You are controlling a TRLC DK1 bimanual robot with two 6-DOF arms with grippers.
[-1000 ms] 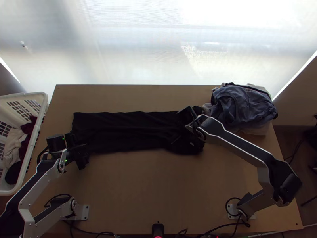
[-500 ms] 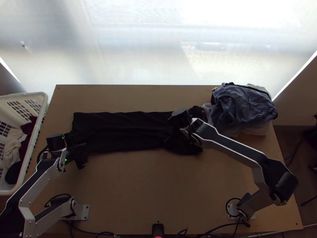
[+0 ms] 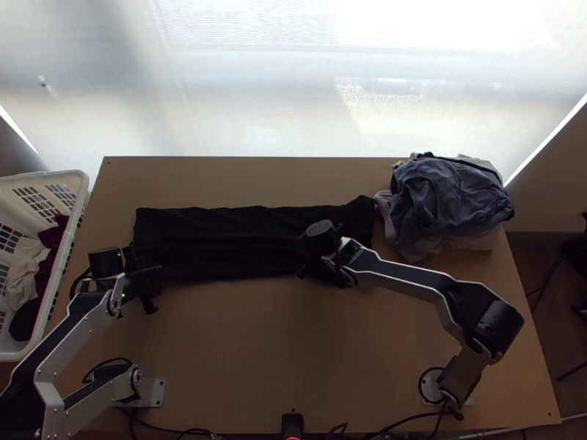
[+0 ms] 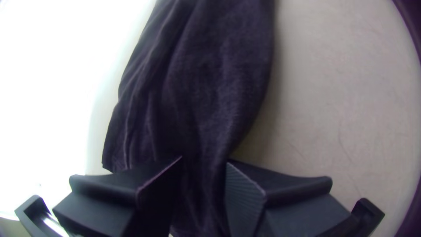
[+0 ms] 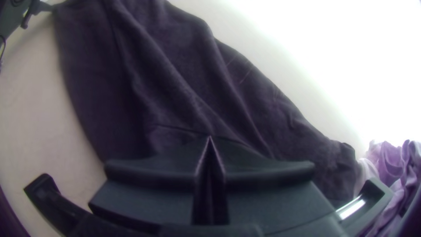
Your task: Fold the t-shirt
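Right gripper [image 3: 315, 257], seemingly tight on t-shirt [image 3: 213, 238], pale table [image 3: 293, 352]

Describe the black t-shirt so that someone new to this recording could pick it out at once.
Find the wooden table, with the white basket off one side. Across its middle, between that basket and the rumpled heap, lies the black t-shirt. Its long, flat, dark strip sets it apart from the bulky, mostly blue heap.

2 arms [image 3: 411, 275], 1 t-shirt [image 3: 213, 242], 1 basket [image 3: 72, 176]; 1 table [image 3: 257, 359]—1 clothes pile [image 3: 447, 194]
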